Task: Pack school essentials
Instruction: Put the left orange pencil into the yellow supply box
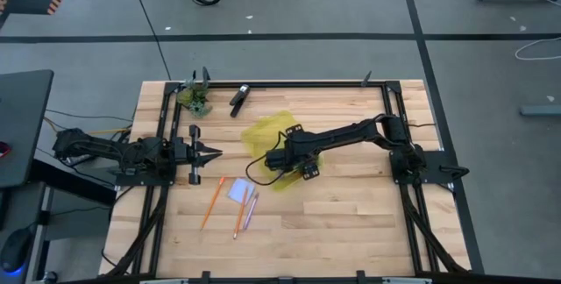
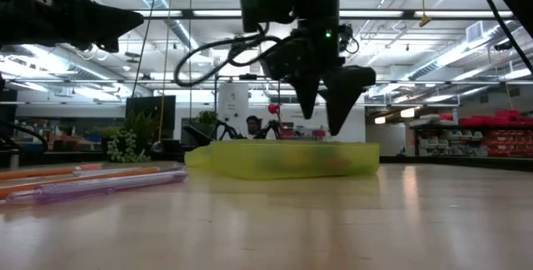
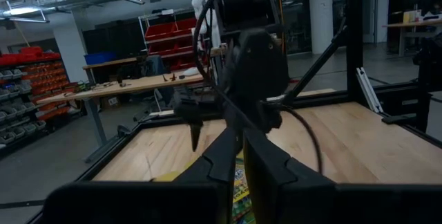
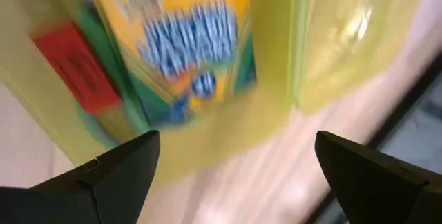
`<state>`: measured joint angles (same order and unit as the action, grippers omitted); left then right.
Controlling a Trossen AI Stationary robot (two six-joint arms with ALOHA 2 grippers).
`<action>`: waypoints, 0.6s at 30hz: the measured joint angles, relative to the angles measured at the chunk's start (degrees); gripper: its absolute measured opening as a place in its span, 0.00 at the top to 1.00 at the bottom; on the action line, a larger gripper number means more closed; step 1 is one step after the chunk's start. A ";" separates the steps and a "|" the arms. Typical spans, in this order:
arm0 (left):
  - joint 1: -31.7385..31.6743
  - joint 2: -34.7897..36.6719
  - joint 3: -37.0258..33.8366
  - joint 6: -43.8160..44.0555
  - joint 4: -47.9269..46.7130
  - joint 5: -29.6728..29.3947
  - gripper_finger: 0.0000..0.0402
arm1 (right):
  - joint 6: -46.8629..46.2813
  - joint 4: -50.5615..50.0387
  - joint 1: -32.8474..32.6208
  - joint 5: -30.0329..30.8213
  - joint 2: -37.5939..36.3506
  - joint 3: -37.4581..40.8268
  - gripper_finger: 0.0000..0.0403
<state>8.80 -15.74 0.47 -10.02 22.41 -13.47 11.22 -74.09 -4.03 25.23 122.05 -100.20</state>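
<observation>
A translucent yellow case (image 1: 263, 131) lies flat near the table's middle. Through its wall I see the yellow-green crayon box (image 4: 186, 37) and the red eraser (image 4: 76, 68) inside it. My right gripper (image 2: 323, 120) hangs open just above the case (image 2: 283, 157), slanting down, fingers (image 4: 124, 165) clear of it. An orange pencil (image 1: 213, 203), two more thin pencils (image 1: 245, 214) and the pale note pad (image 1: 239, 193) lie on the wood toward the near edge. My left gripper (image 1: 210, 152) waits shut at the table's left, pointing level toward the case.
A black clip-like object (image 1: 238, 100) and a small green plant (image 1: 197, 98) sit by the far edge. A black frame (image 1: 386, 100) borders the work area. Bare wood lies on the near right (image 1: 351, 223).
</observation>
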 joint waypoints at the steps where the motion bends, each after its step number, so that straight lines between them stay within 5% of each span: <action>1: 0.00 0.00 0.00 0.00 0.00 0.00 0.90 | -1.21 -1.30 0.04 0.44 -0.35 0.30 0.02; 8: 0.02 -0.01 0.00 0.00 -0.02 0.02 0.92 | -6.09 0.07 0.72 0.02 -7.53 4.73 0.02; 18: 0.02 -0.01 0.00 0.01 -0.02 0.02 0.92 | -10.10 22.82 0.65 -1.24 -30.33 27.55 0.02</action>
<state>8.82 -15.75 0.47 -10.01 22.39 -13.45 1.12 -51.27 -3.38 23.99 91.72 -72.65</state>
